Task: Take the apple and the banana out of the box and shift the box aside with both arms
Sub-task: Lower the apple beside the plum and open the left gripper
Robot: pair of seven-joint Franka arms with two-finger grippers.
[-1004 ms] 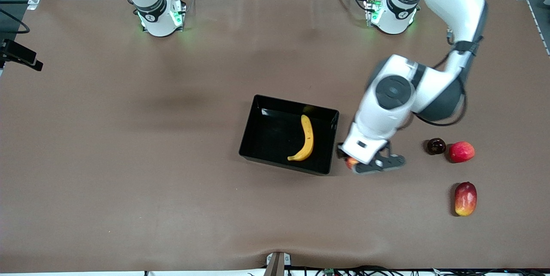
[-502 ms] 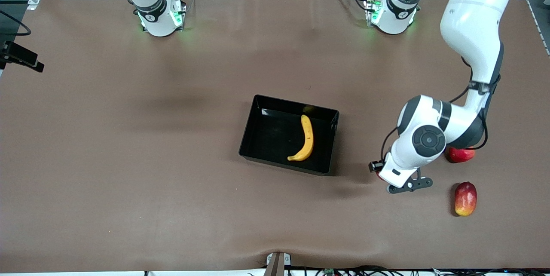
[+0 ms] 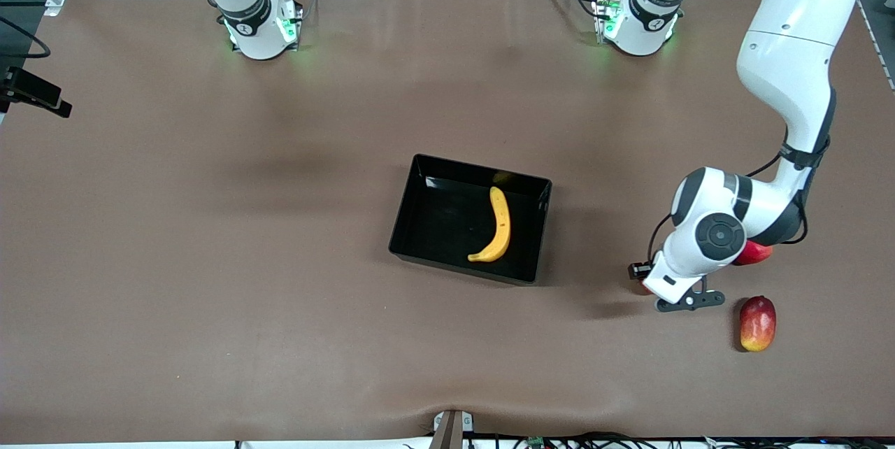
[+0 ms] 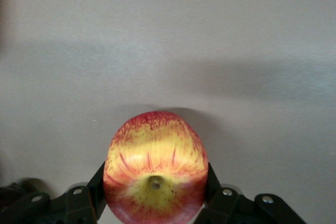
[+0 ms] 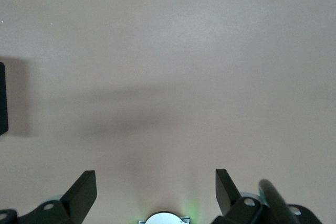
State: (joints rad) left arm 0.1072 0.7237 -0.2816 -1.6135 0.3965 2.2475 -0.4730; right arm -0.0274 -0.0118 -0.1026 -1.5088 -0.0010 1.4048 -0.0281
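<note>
My left gripper [image 3: 647, 289] is shut on the small red apple with yellow streaks [image 4: 155, 174]. In the left wrist view a finger presses each side of it, and it hangs over bare table. In the front view only a red sliver of the apple [image 3: 640, 287] shows under the wrist, between the box and the mango. The black box [image 3: 409, 190] sits mid-table with the yellow banana [image 3: 498, 225] lying inside it. My right gripper [image 5: 156, 179] is open with nothing between its fingers, over bare table; that arm's base and lower arm show at the top left of the front view, and its gripper at the left edge.
A red-and-yellow mango [image 3: 758, 323] lies toward the left arm's end, nearer the front camera than the left wrist. A plain red fruit [image 3: 756, 252] peeks out from under the left forearm.
The left arm has swung away from the box's side toward its own end of the table, carrying the apple, and now covers the dark plum. The right arm has not moved.
</note>
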